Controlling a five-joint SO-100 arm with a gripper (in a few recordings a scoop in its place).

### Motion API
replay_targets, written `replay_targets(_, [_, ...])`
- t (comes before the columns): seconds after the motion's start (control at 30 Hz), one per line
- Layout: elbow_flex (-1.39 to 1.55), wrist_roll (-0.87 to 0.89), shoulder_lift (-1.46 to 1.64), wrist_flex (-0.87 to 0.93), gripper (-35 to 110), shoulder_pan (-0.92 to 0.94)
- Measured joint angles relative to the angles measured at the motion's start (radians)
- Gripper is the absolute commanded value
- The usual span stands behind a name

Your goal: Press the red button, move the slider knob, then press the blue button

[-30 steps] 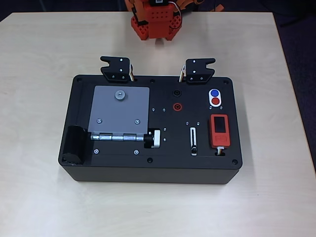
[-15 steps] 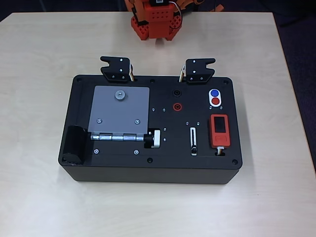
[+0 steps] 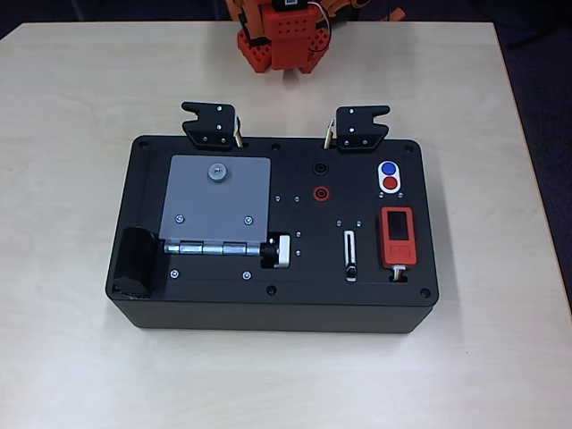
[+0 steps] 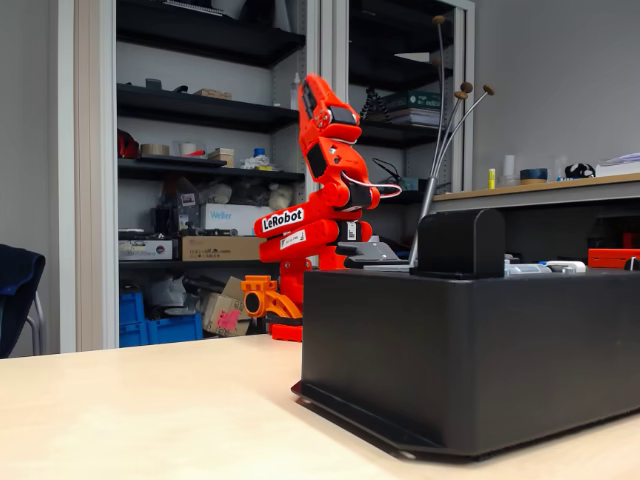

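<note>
orange arm folded up behind the black box, fingers' state hard to tell. red button just below blue button; slider knob at the slot's near end.

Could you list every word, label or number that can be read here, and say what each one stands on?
"LeRobot": white label on the orange arm, fixed view.
A second white label just below it: too small to read.
Print on a box on the shelves behind: too blurred to read.
The black box, overhead view: no readable text.
</note>
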Motion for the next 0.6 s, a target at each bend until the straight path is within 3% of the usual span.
replay_targets(0.6, [0.000,0.000,0.000,-0.031,0,0.118])
